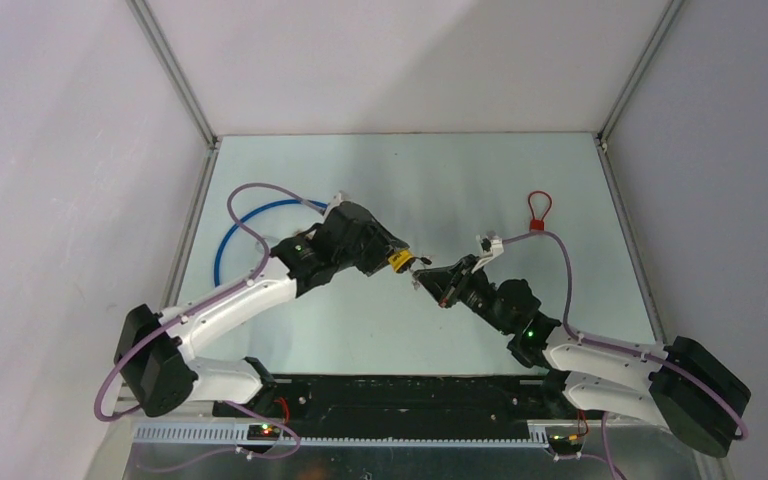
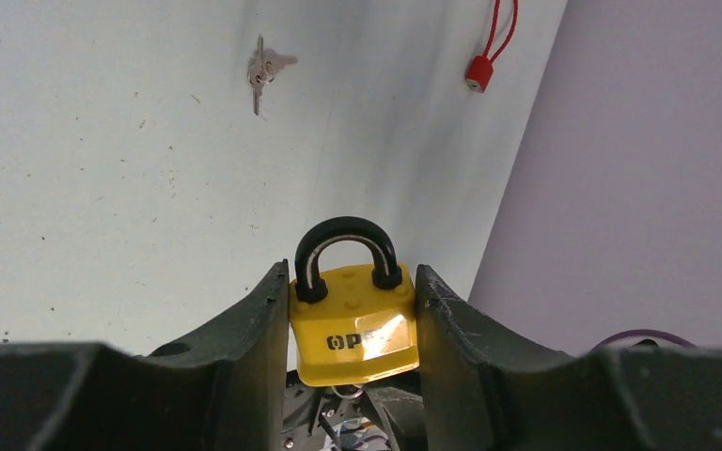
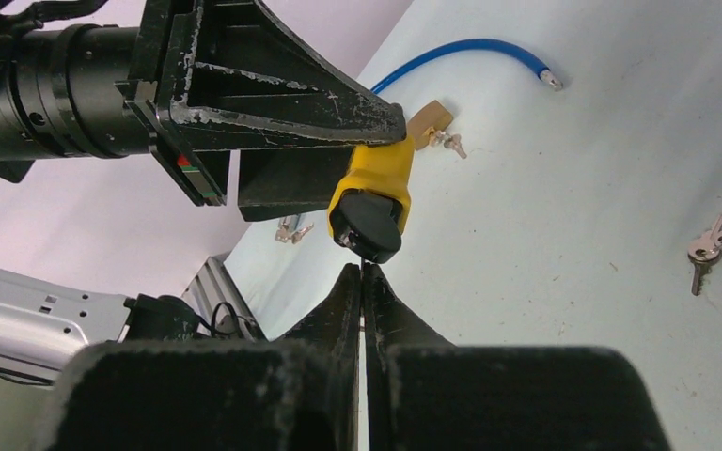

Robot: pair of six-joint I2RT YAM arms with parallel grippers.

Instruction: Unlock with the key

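1. The left gripper (image 2: pixel 353 282) clamps the yellow padlock (image 2: pixel 355 324) by its two flat sides, one finger (image 2: pixel 254 329) on each side. The body fills the gap between them.
2. The padlock's black shackle (image 2: pixel 346 249) is closed and sticks out just past the left fingertips.
3. From above, the padlock (image 1: pixel 397 262) is held off the table (image 1: pixel 360 170), between the tips of the two grippers.
4. The right gripper (image 3: pixel 365 272) has its fingers (image 3: pixel 343 305) pressed fully together. A thin sliver shows at the seam between them, and I cannot tell whether it is a key.
5. The padlock's black bottom end (image 3: pixel 367 225) sits just beyond the right fingertips, facing them. I cannot tell whether they touch.
6. Three loose keys (image 3: pixel 710 249) lie on the table, well off to the right of the right fingers.
7. A brass padlock (image 3: pixel 430 120) and a blue cable (image 3: pixel 470 52) lie beyond the right fingers, past the held lock.
8. A red cable lock (image 2: pixel 478 73) lies well ahead of the left fingers, to their right.
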